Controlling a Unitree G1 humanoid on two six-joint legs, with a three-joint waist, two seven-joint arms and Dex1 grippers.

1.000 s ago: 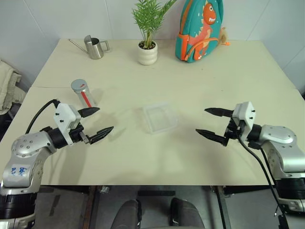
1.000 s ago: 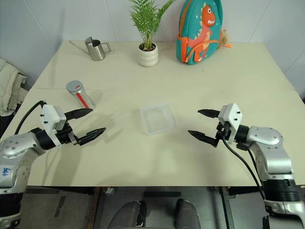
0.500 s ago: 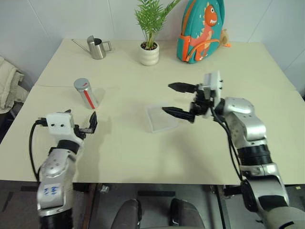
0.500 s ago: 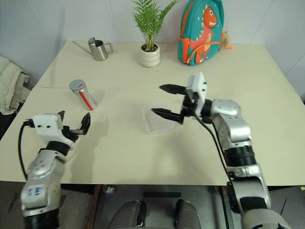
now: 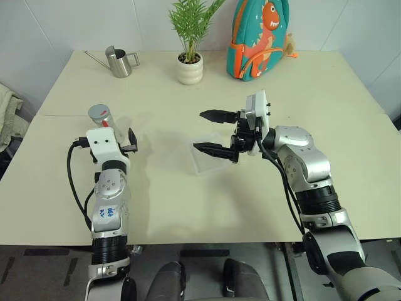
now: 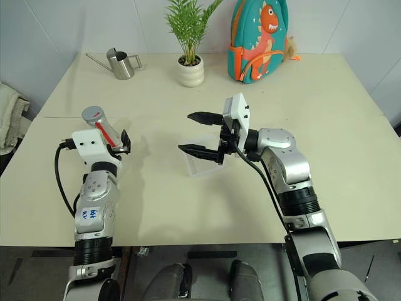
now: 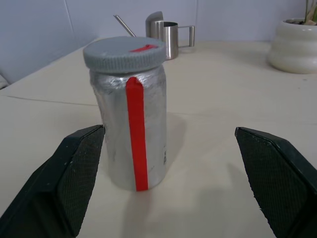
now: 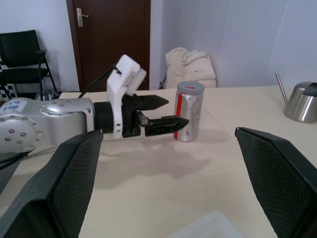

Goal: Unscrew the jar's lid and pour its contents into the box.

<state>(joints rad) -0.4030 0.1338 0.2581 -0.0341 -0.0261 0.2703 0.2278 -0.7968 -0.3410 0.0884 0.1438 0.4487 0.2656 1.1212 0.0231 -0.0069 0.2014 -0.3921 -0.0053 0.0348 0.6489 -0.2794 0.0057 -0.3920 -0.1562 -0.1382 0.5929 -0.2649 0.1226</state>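
Near the surface's left edge, the left end effector [image 5: 127,139] is held wide open, empty, just short of the jar [image 7: 132,124], lid [image 7: 123,51] on. The right end effector [image 5: 216,133], open and empty, is held over the box [image 5: 202,164], seemingly without contact.

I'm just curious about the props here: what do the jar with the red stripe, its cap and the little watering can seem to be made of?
The jar looks silvery and crinkled, perhaps foil lining or wrapping plastic; I can't tell which. Its lid seems matte grey plastic, with a ribbed edge. The watering can looks like polished steel, shiny with reflections.
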